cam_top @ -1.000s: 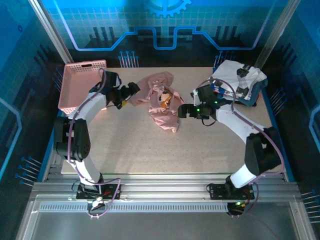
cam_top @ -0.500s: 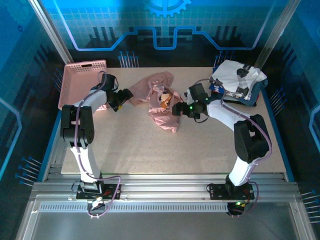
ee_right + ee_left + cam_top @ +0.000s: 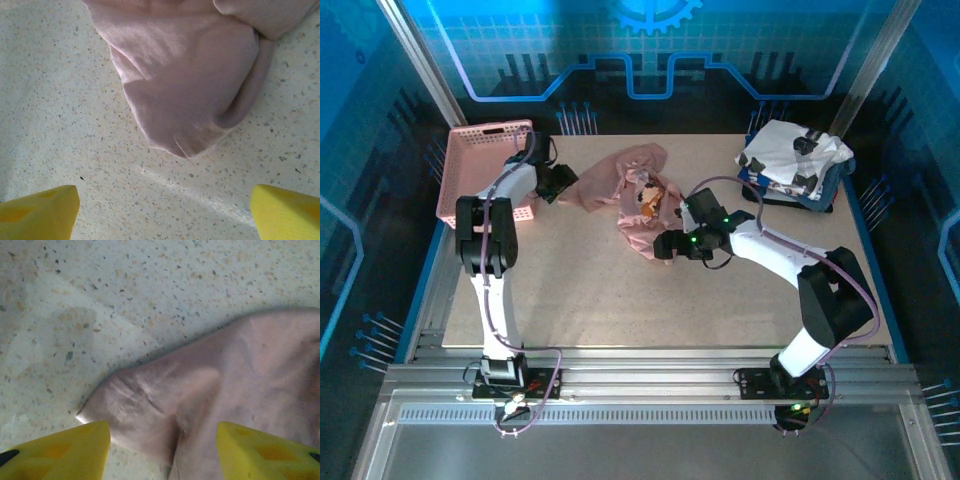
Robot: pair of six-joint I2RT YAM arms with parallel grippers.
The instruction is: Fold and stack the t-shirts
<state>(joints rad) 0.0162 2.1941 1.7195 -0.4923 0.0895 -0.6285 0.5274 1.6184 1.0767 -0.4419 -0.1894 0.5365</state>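
Dusty-pink t-shirt (image 3: 642, 200) lies crumpled just right of the pink basket (image 3: 480, 170), the folded stack (image 3: 795, 165) of at least 3 well beyond it; lifting this heap could drag bunched layers rather than spread them. Left gripper (image 3: 562, 183), between basket and shirt, straddles a cloth corner, jaws apart, nothing clamped; it may nip only the thin edge and slip; right gripper (image 3: 665, 246), on the shirt's side away from the basket, gapes empty short of the hem; closing there grabs air.

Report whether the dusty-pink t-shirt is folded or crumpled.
Crumpled, not folded. The dusty-pink t-shirt lies in an irregular, wrinkled heap on the table, cloth bunched around its print and one part trailing left.
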